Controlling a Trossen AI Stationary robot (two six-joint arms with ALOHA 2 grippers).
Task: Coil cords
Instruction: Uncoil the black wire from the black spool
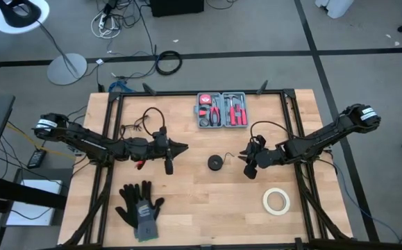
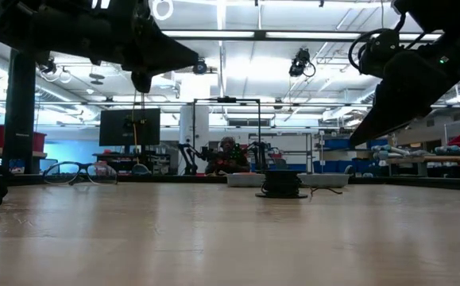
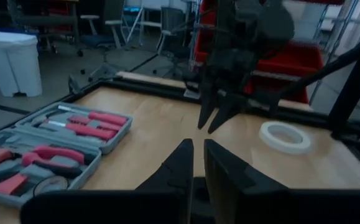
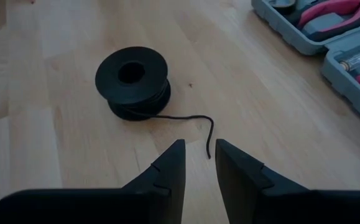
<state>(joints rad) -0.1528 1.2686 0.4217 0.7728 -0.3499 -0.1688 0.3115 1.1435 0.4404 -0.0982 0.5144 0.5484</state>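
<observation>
Probably a robotics lab: ceiling strip lights [image 2: 237,33], red storage bins [image 3: 291,59].

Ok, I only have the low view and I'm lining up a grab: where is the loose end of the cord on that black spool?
Observer: The loose end trails off the spool and lies flat on the table, just ahead of the right gripper.
Operator: Are its jaws on it?
Observer: No, the jaws stand apart with nothing between them.
Operator: Anything else close by?
Observer: A white tape roll lies beside the right arm, apart from the spool.
</observation>
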